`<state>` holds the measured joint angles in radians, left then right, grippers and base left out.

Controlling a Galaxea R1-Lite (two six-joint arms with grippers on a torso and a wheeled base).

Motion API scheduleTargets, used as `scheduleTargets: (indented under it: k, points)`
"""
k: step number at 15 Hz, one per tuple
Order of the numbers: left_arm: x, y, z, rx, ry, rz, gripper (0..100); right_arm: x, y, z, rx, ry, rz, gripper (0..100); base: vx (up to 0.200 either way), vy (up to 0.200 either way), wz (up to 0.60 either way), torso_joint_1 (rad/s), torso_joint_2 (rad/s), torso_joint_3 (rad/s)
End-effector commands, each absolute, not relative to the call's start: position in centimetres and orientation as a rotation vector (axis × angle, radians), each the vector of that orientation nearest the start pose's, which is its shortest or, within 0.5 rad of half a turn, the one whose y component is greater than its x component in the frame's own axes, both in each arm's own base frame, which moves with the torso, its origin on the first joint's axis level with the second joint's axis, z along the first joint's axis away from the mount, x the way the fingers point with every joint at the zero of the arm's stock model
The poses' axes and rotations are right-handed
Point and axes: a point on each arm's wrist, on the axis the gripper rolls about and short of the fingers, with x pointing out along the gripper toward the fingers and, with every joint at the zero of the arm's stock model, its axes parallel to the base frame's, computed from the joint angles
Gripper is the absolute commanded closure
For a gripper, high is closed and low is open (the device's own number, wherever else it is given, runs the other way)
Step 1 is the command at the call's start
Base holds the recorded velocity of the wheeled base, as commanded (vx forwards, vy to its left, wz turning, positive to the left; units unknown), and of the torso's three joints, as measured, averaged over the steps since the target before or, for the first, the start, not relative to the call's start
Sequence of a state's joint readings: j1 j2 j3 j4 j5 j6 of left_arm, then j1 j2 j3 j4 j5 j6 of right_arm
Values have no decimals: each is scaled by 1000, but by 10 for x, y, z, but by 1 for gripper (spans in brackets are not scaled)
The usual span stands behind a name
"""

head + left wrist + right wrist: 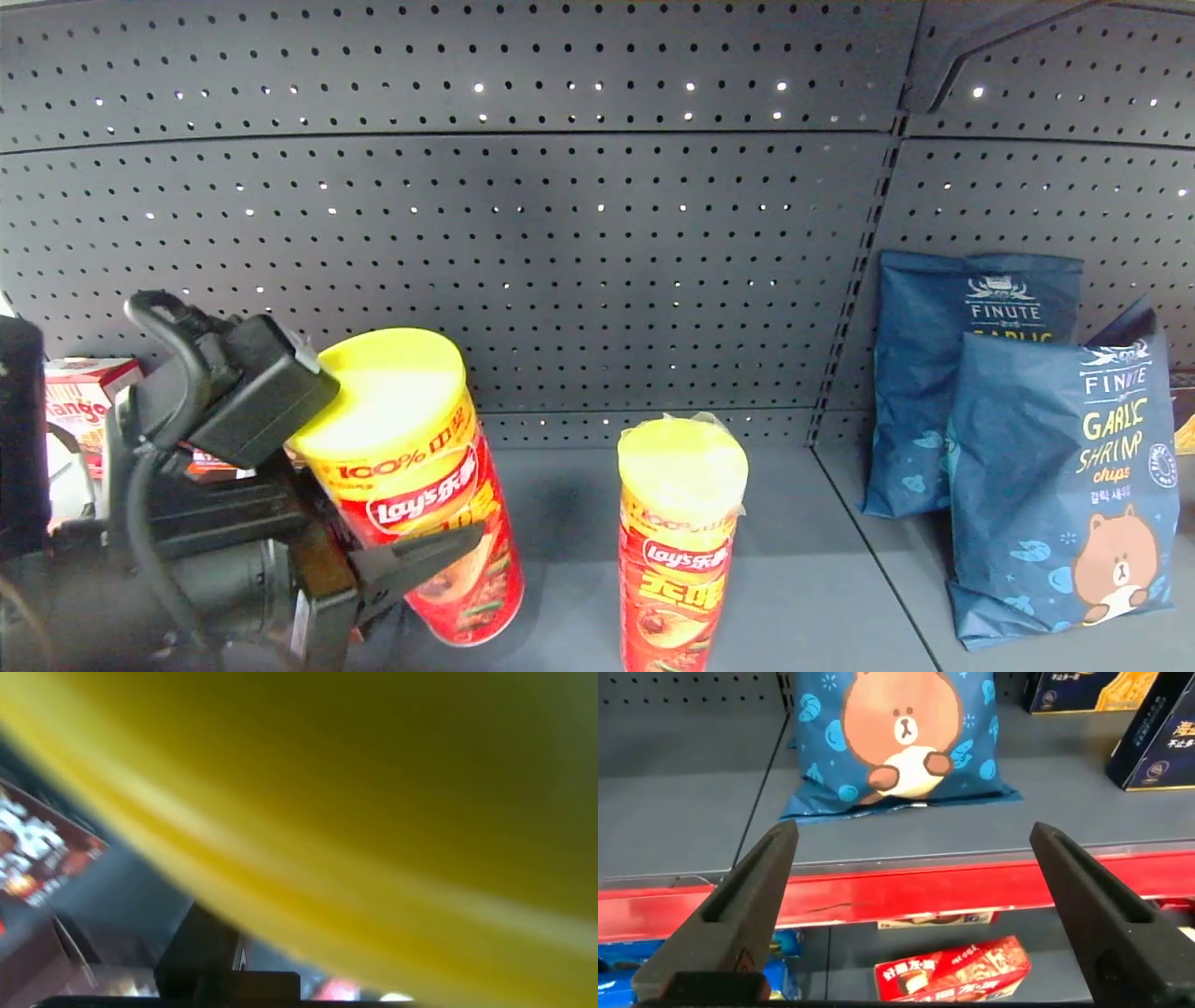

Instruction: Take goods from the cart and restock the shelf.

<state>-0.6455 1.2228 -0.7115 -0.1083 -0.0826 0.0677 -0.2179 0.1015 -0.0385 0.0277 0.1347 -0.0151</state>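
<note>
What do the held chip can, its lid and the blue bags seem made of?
Held chip can: probably cardboard with a glossy printed wrap, judging by its sheen. Lid: likely smooth plastic, slightly translucent. Blue bags: seemingly matte plastic film, softly creased.

Two overlapping blue chip bags (1055, 485)

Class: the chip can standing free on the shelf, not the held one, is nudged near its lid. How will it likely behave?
The standing can is tall and slim, so it would probably tip rather than slide. Once down, its round body would likely roll along the flat shelf. Its glossy wrap may be slippery to grip.
</note>
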Motion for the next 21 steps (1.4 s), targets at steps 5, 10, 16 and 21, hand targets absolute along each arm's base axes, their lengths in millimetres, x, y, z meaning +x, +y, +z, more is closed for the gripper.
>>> scheduleTargets:
  k: [5, 10, 16, 21]
  points:
    - [175, -126, 208, 181, 421, -705, 100, -16, 7, 85, 4, 93, -82, 0, 0, 0, 0, 0, 0, 0]
    - [188, -136, 203, 173, 393, -710, 100, -17, 2, 85, -15, 88, -313, 0, 0, 0, 0, 0, 0, 0]
    - [194, -138, 198, 175, 406, -702, 100, -15, 2, 85, -21, 51, -298, 0, 0, 0, 0, 0, 0, 0]
    - [214, -146, 200, 161, 385, -693, 100, -15, 4, 85, 25, 65, -205, 0, 0, 0, 0, 0, 0, 0]
